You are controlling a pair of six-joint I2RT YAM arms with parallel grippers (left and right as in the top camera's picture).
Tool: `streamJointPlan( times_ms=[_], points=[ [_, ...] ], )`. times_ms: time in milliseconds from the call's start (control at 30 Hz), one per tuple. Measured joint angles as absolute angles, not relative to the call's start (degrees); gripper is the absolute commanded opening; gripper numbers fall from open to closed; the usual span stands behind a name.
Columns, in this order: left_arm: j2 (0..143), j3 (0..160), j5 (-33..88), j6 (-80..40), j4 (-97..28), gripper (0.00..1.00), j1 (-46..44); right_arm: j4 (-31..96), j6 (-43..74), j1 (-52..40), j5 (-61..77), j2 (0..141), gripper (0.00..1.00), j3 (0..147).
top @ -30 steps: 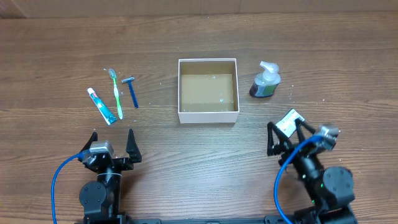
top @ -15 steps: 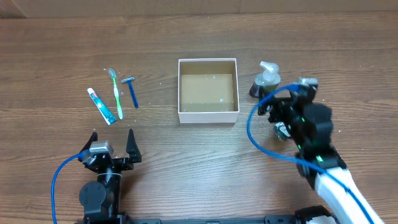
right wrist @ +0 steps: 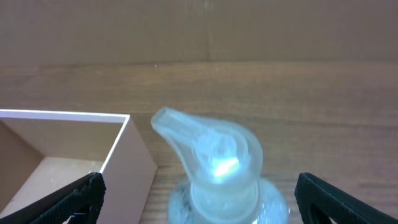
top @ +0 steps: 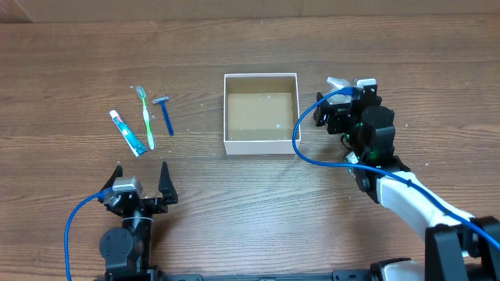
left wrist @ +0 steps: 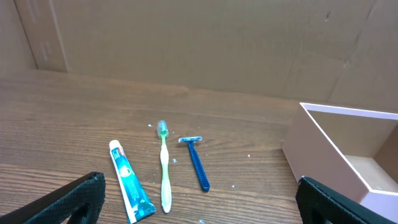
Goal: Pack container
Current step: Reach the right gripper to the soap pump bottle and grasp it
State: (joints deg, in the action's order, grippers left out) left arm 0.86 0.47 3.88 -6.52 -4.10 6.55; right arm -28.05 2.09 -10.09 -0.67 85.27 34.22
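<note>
The container (top: pixel 262 146), a square white-walled box with a tan floor, stands mid-table with nothing in it; it also shows as container (left wrist: pixel 323 146) and container (right wrist: pixel 134 163). To its right is a clear pump bottle (top: pixel 337 81), mostly hidden under my right arm. My right gripper (top: pixel 340 105) is open, and its jaws straddle the pump bottle (right wrist: pixel 211 149) without touching it; right gripper (right wrist: pixel 199 200). A toothpaste tube (top: pixel 127 133), green toothbrush (top: pixel 146 117) and blue razor (top: pixel 166 115) lie at the left. My left gripper (top: pixel 141 178) is open near the front edge, holding nothing.
In the left wrist view the toothpaste tube (left wrist: pixel 130 190), toothbrush (left wrist: pixel 165 165) and razor (left wrist: pixel 197 163) lie ahead of the left gripper (left wrist: pixel 199 202). A brown cardboard wall (left wrist: pixel 199 43) closes off the table's far side.
My right arm swung from the front right up and leftward to the pump bottle, and its open jaws now flank it. The left arm and the toiletries have not moved.
</note>
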Motion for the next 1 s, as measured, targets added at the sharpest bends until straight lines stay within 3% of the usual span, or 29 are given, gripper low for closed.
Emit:
streamJointPlan(
  times_ms=[400, 567, 1000],
  points=[
    [0.86, 0.47, 3.88, -6.52, -4.1, 1.0, 6.55, -36.49, -0.1, -10.04, -2.11, 92.31, 0.92, 34.74],
    [0.86, 0.47, 3.9, -6.52, -4.1, 1.0, 6.55, -39.03, -0.16, -9.93, -2.42, 95.18, 0.66, 35.22],
    [0.86, 0.47, 3.88, -6.52, -4.1, 1.0, 6.55, -41.89, -0.64, -9.78, -2.85, 95.26, 0.3, 35.46]
  ],
)
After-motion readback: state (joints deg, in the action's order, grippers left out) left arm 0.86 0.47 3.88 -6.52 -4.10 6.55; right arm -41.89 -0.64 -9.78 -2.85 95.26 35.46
